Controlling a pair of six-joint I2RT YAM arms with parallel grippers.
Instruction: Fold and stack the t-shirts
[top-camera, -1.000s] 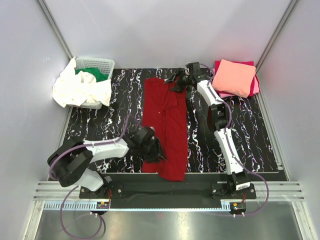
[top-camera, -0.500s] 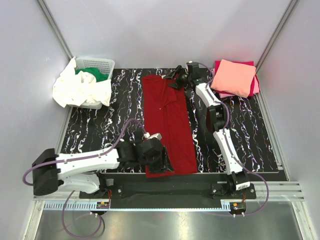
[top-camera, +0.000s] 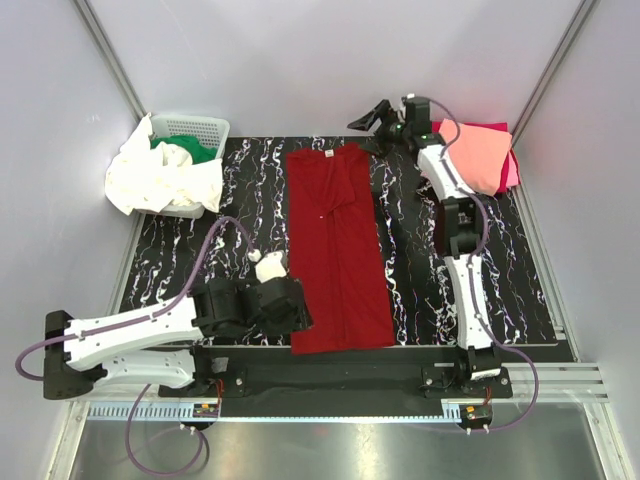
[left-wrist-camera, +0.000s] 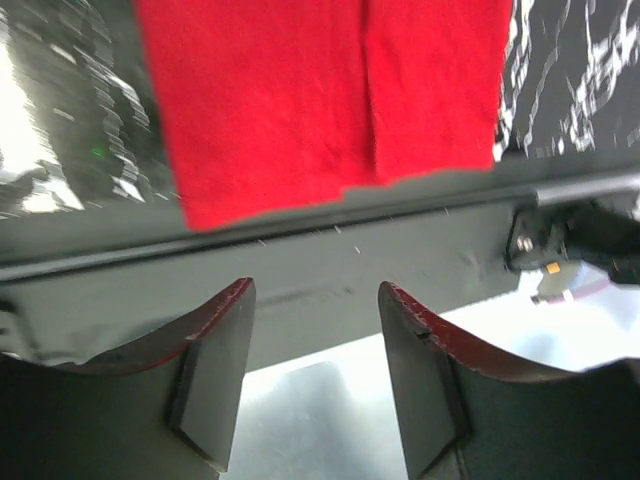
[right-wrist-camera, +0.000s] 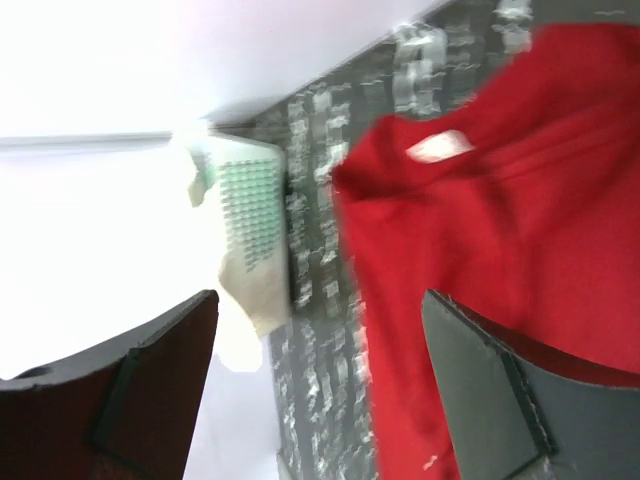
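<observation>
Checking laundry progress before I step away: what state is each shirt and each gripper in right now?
dark red t-shirt: folded lengthwise, lying flat
salmon pink t-shirt: folded, atop the magenta one
magenta t-shirt: bottom of stack, mostly hidden
white t-shirt: crumpled, draped over basket
green t-shirt: crumpled inside basket
left gripper: open, empty
right gripper: open, empty

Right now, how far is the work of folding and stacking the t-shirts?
Done: the salmon pink t-shirt lies folded on the magenta t-shirt at the far right corner. In hand: the dark red t-shirt lies mid-table as a long folded strip; both pairs of jaws stand open, holding nothing. Left: the white t-shirt and green t-shirt are unfolded at the basket.
</observation>
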